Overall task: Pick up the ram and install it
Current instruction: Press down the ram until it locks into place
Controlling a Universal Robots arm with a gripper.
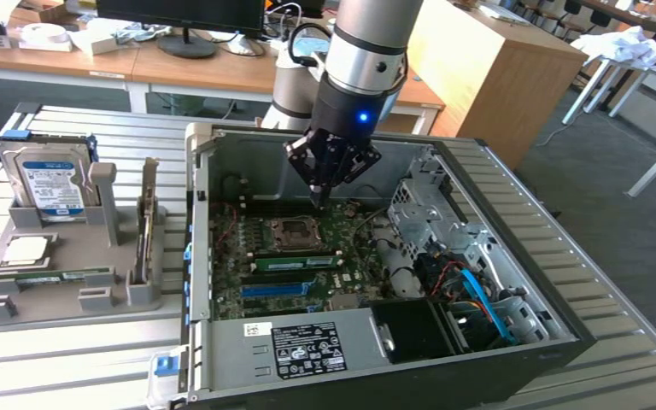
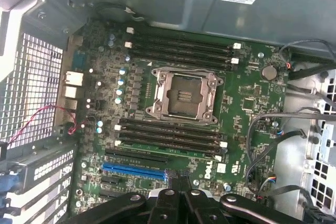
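Note:
The ram [image 1: 294,261], a slim green stick with dark chips, stands seated in a motherboard slot just in front of the CPU socket [image 1: 294,231] inside the open computer case. My gripper [image 1: 322,202] hangs above the board, over the socket area and clear of the ram. Its fingers are shut to a point with nothing between them. In the wrist view my gripper [image 2: 181,198] is closed over the motherboard, with the rows of dark memory slots [image 2: 168,137] and the blue slot [image 2: 134,171] beneath it.
A grey holder [image 1: 66,295] on the exterior view's left carries a hard drive [image 1: 49,184], a chip [image 1: 26,250], a second green stick [image 1: 61,276] lying flat and an upright card [image 1: 146,231]. Cables [image 1: 477,295] and drive cages fill the case's right side.

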